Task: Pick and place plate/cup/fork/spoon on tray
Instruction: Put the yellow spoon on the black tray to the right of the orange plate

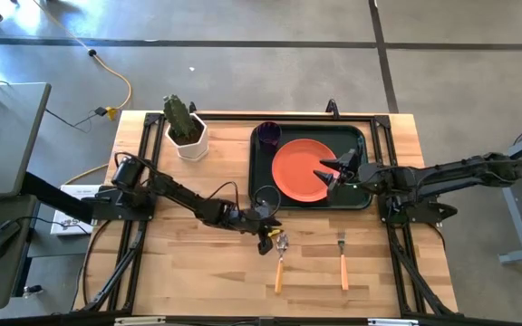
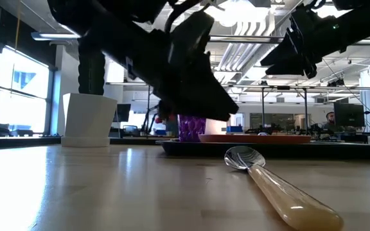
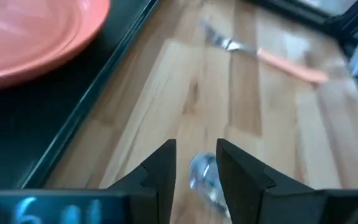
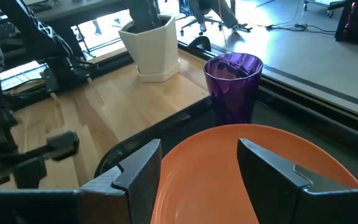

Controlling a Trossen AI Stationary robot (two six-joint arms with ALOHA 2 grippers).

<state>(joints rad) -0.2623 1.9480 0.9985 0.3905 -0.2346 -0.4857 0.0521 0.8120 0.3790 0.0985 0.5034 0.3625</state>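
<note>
The orange-red plate (image 1: 302, 170) lies on the dark green tray (image 1: 361, 136), with the purple cup (image 1: 269, 136) standing at the tray's far left corner. The spoon (image 1: 280, 258) and the fork (image 1: 343, 261) lie flat on the wood in front of the tray. My left gripper (image 1: 270, 240) is open, hovering just above the spoon's bowl (image 3: 204, 177), which shows between its fingers. In the low view the spoon (image 2: 262, 176) lies on the table beneath it. My right gripper (image 1: 327, 172) is open and empty above the plate's right half (image 4: 229, 162).
A white pot with a green cactus (image 1: 187, 131) stands at the table's far left, left of the tray. Black frame rails (image 1: 143, 244) run along the table's left and right sides. Bare wood lies near the front left.
</note>
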